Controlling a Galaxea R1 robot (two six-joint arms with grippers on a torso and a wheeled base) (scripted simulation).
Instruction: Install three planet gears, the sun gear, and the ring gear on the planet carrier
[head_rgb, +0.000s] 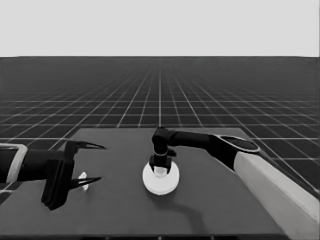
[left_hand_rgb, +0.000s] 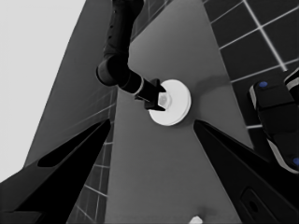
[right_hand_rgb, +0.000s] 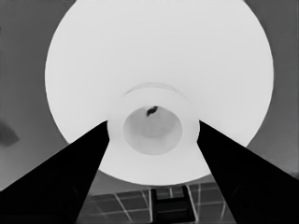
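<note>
One large round part at mid-table, one small white piece at the left end.

The right gripper (head_rgb: 160, 169) stands over the middle of the table (head_rgb: 120, 210), its two fingers closed on either side of the raised hub of the larger round part (head_rgb: 161, 180), which lies flat there; in the right wrist view the fingers (right_hand_rgb: 84, 172) touch the hub's sides. Only one round part is visible, and no gears can be counted. The left gripper (head_rgb: 87, 162) waits over the table's left end with its two fingers spread wide, holding nothing. A single small white piece (head_rgb: 83, 180) lies on the table beneath its lower finger; what kind of part it is cannot be told.
</note>
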